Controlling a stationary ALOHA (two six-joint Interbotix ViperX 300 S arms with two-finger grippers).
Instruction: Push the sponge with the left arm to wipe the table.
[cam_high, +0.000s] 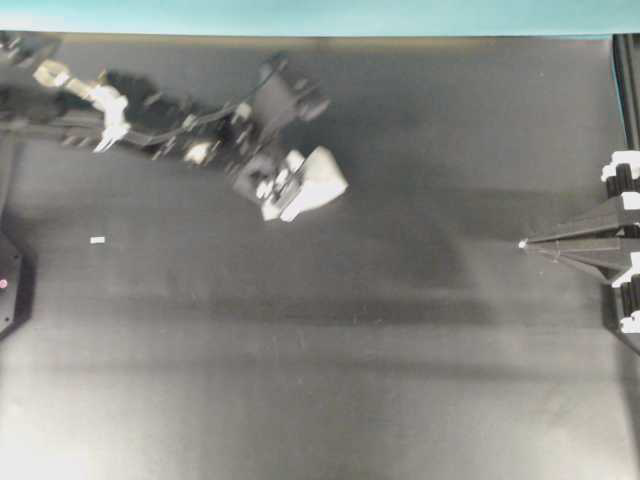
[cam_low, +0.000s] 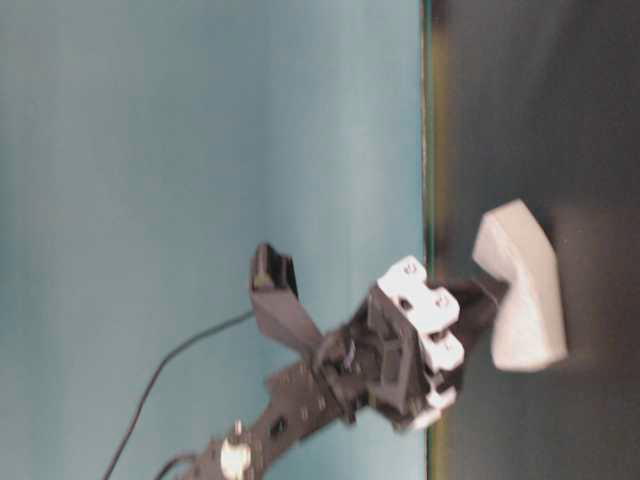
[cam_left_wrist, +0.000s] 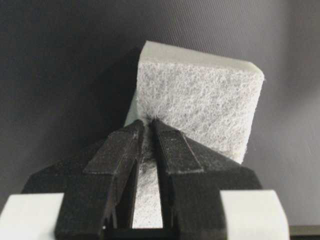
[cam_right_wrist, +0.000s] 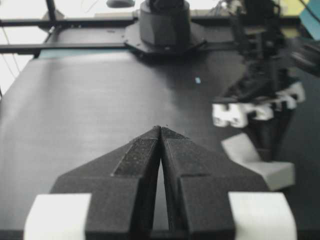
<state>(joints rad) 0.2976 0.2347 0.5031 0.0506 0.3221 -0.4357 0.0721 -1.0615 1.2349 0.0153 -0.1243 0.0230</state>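
The worktop (cam_high: 400, 380) is a wide, matte black sheet with a faint sheen, bounded along its far edge by a teal strip (cam_high: 320, 15); apart from one tiny white scrap (cam_high: 97, 240) off to my left, the surface around the work is bare and offers room to sweep in most directions. The sponge (cam_high: 318, 180) lies in the upper middle of this surface, well apart from the right pincer (cam_high: 524, 243), which rests shut and pointed near the right edge. My left pincer (cam_left_wrist: 148, 122) is drawn narrow, its two tips pinching into the fibrous face of the sponge; the wrist view shows the fleece dimpled where the tips bite. The block appears tilted, one edge lifted off the worktop. Judged from the fuzzy scouring face and the smooth foam back, the sponge is light, soft and compressible, not fragile, and unlikely to slip against the tips. For wiping, a hold low and central on the near edge seems best, so that downward pressure flattens the block. Excess squeeze would likely fold it; too little contact may let it pivot.
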